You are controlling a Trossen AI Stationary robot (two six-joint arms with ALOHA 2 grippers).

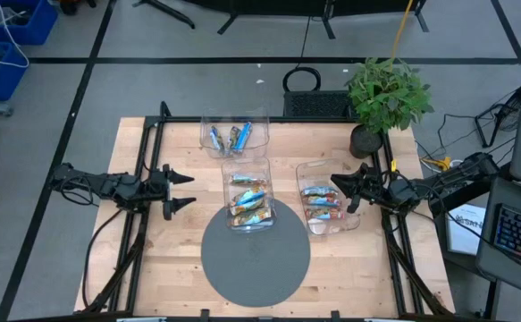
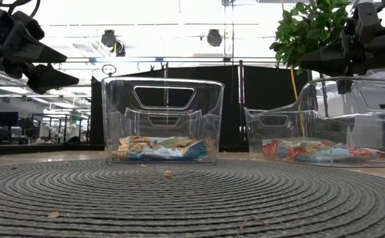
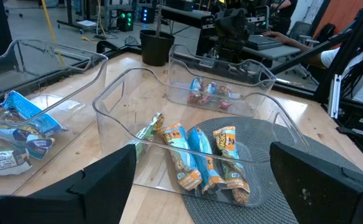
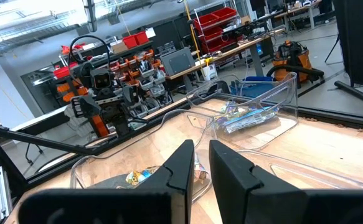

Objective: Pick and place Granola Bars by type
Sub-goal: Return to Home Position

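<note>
The granola bars lie in three clear bins. Blue ones (image 1: 231, 137) are in the far bin (image 1: 235, 121). Tan ones with light-blue markings (image 1: 248, 199) (image 3: 200, 158) are in the middle bin (image 1: 247, 165). Tan ones with red markings (image 1: 323, 204) (image 2: 314, 151) are in the right bin (image 1: 312, 168). My left gripper (image 1: 191, 190) (image 3: 203, 149) hovers open above the table, left of the middle bin. My right gripper (image 1: 342, 190) (image 4: 201, 163) hovers shut over the right bin's right side. Neither holds anything.
A round grey woven mat (image 1: 256, 259) lies at the near middle, under the middle bin's near end. A potted plant (image 1: 385, 98) stands at the far right corner. Crumbs (image 2: 168, 174) lie on the mat. Bare wood shows left of the mat.
</note>
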